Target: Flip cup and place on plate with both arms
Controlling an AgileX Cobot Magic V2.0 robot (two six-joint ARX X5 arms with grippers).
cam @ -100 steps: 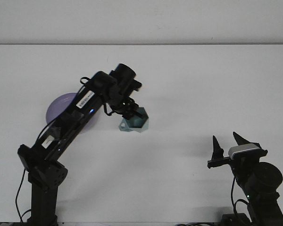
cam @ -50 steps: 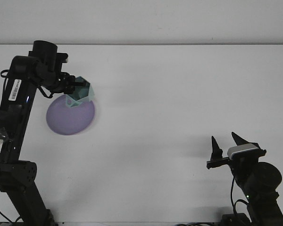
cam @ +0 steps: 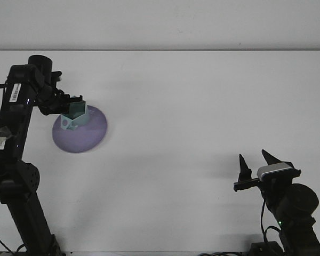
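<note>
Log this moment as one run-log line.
left gripper: shut on teal cup, over purple plate | right gripper: open, idle, holding nothing | cup release: not yet done

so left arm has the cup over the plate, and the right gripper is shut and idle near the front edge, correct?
Not quite. The front view shows the right gripper open, its fingers spread apart, holding nothing. The rest stands: the left gripper has the cup over the plate.
</note>
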